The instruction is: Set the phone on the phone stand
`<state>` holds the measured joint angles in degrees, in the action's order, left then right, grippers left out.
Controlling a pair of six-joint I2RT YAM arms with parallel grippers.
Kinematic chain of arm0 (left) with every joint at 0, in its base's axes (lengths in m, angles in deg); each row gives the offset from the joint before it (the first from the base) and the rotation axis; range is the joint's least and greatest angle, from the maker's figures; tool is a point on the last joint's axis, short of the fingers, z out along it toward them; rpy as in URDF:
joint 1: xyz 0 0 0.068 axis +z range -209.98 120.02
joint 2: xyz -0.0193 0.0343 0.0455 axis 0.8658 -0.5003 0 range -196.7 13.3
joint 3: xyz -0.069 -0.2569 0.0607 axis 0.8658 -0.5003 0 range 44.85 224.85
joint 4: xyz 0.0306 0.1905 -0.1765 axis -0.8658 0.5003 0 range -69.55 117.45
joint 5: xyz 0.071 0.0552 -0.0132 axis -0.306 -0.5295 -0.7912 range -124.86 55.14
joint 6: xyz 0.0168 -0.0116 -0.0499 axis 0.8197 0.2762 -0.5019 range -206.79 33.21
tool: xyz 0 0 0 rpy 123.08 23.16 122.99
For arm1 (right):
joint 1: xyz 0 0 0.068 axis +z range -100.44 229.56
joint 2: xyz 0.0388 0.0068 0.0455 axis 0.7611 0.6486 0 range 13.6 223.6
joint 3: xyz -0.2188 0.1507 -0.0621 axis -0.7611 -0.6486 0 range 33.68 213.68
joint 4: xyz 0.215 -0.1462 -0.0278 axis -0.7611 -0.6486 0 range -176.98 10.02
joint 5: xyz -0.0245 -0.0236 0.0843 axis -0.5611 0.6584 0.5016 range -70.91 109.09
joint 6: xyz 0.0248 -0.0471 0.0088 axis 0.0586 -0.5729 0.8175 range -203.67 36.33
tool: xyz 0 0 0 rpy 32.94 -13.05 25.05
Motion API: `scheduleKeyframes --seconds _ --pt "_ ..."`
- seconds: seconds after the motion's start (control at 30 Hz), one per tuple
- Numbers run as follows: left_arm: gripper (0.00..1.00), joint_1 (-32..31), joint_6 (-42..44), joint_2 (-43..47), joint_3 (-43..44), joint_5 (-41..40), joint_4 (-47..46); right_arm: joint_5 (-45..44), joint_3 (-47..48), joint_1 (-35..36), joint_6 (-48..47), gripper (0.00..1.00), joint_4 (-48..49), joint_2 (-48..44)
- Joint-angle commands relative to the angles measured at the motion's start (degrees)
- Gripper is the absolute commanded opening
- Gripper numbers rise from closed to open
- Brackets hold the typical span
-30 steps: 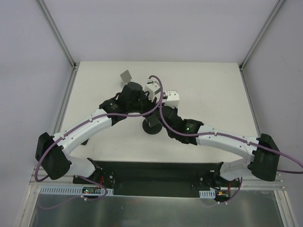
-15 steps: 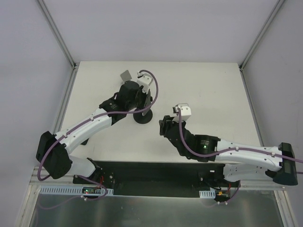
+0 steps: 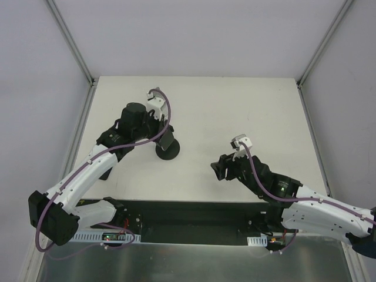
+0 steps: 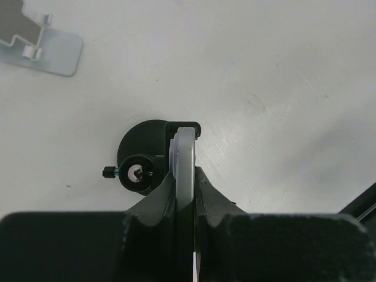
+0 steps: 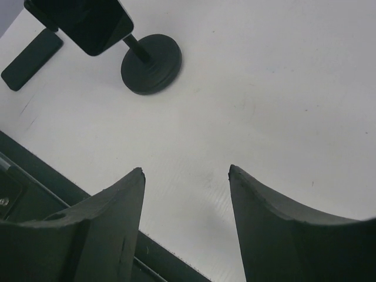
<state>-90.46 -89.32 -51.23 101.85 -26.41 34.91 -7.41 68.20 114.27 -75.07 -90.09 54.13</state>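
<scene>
— Where is the phone?

— In the left pincer [image 4: 185, 176], which is clamped on its two faces. The phone [image 4: 185, 147] shows edge-on and upright, directly over the black phone stand [image 4: 140, 141] on the counter [image 4: 276, 70]. The right wrist view shows it at the top of the stand's stem, but I cannot tell whether it is properly seated in the holder.

— And the other arm?

— The right pincer [image 5: 185, 169] is spread apart, holds nothing and is well away from the stand.

— So how do we finish this well?

— I judge this to be the seating step. Hold the phone square to the holder. Press down gently along the stem, so the round base neither tips nor skids. Part the left pincer only once the stand bears the weight, then open slowly and lift straight off. Any snag on the phone's edge could drag phone and stand over together.
</scene>
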Motion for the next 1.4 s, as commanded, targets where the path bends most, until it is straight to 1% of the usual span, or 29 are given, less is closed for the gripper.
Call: scheduleKeyframes --seconds 0.0,0.03,0.13,0.17,0.2,0.27,0.3,0.37,0.4,0.43,0.47,0.5,0.53,0.57,0.63,0.67,0.7,0.73,0.77,0.8,0.83,0.87,0.9,1.0,1.23,1.27,1.3,1.33,1.37 --pt "0.0 3.49 -1.96 1.43 4.96 -6.93 6.89 4.79 0.1 -0.63 -1.04 0.62 0.62 -0.11" --pt "0.0 4.02 -1.96 1.25 6.54 -9.74 7.94 5.05 0.19 -0.64 -1.04 0.62 0.7 0.33" --pt "0.0 9.02 -1.78 -0.24 9.53 -9.16 8.74 6.11 0.02 -0.72 -1.3 0.62 1.32 1.04" --pt "0.0 10.6 -1.43 -0.68 10.24 -5.67 8.74 6.37 0.02 -0.72 -1.39 0.62 1.58 1.21" --pt "0.0 14.36 -0.04 -2.16 11.11 -3.81 8.66 7.24 -0.33 -0.81 -1.39 0.62 1.76 1.3" --pt "0.0 17.37 3.82 -4.01 14.54 1.8 8.57 7.78 -0.77 -0.81 -1.83 0.62 1.93 1.22" --pt "0.0 20.17 8.98 -6.55 17.25 2.62 8.57 8.22 -0.95 -0.9 -2.01 0.62 2.02 1.13" --pt "0.0 24.22 12.35 -9.63 20.51 5.07 8.48 8.92 -1.56 -1.16 -2.53 0.62 1.94 0.78" --pt "0.0 26.15 15.07 -13.04 23.75 12.74 7.52 10.14 -1.56 -1.51 -2.71 0.62 1.85 0.6" --pt "0.0 29.83 16.05 -14.64 25.26 16.21 6.47 10.85 -1.65 -1.86 -2.89 0.62 1.93 0.6" --pt "0.0 31.26 17.28 -16.57 26.93 19.64 5.59 11.64 -1.48 -2.13 -2.97 0.62 1.67 0.69" --pt "0.0 32.23 21.29 -20.33 30.86 24.64 5.41 13.21 -1.39 -2.74 -3.06 0.62 1.41 0.86" --pt "0.0 33.89 23.51 -22.2 32.38 27.04 5.06 14.01 -1.21 -3.01 -3.15 0.63 1.06 1.04" --pt "0.0 34.6 27.01 -24.04 33.78 28.8 4.1 14.8 -0.78 -3.44 -3.15 0.62 0.88 1.21" --pt "0.0 36.27 30.19 -31.07 40.98 32.76 5.31 16.83 -0.07 -3.97 -3.15 0.63 0.18 2.18" --pt "0.0 36.98 31.78 -36.4 44.05 33.99 6.1 17.44 0.63 -4.32 -3.24 0.62 0.0 2.62" --pt "0.0 37.51 32.05 -39.32 50.78 34.96 7.07 18.32 0.98 -4.59 -3.59 0.62 -0.17 3.49" --pt "0.0 38.03 32.49 -42.49 55.29 35.06 10.56 18.94 1.59 -4.94 -3.85 0.62 -0.78 4.11" --pt "0.0 38.91 33.8 -48.87 60.12 35.67 13.81 19.73 1.95 -5.55 -4.29 0.62 -1.14 4.64" --pt "0.0 39.18 34.07 -51.98 69.39 36.8 16.1 21.04 2.73 -5.91 -4.99 0.62 -1.23 5.51" --pt "0.0 39.53 33.73 -54.79 73.48 38.82 18.48 21.4 2.83 -6.17 -5.87 0.62 -1.32 5.96" --pt "0.0 39.79 33.03 -59.0 76.74 39.36 18.76 21.75 2.92 -6.87 -6.22 0.62 -1.32 6.4" --pt "0.0 39.88 32.85 -60.69 81.21 39.45 18.76 22.36 2.57 -7.22 -6.58 0.62 -1.06 7.1" --pt "0.0 39.8 32.84 -65.1 85.55 40.59 18.59 23.94 1.6 -9.33 -6.58 0.62 1.75 9.29" --pt "0.0 39.88 34.61 -68.18 86.01 39.98 18.15 30.01 1.07 -13.29 -4.3 0.62 8.08 15.18" --pt "0.07 40.06 33.91 -68.18 85.92 39.55 17.89 30.8 1.33 -13.47 -4.03 0.62 8.26 15.71" --pt "0.19 40.15 33.21 -68.27 85.83 38.76 16.84 31.16 1.6 -13.38 -3.86 0.62 8.35 16.41" --pt "0.36 40.32 32.42 -68.18 85.57 38.66 16.22 31.51 1.77 -13.47 -3.68 0.62 8.79 16.77" --pt "0.49 40.5 30.41 -67.75 85.48 38.66 15.43 32.21 2.04 -13.38 -3.42 0.62 8.88 17.29"
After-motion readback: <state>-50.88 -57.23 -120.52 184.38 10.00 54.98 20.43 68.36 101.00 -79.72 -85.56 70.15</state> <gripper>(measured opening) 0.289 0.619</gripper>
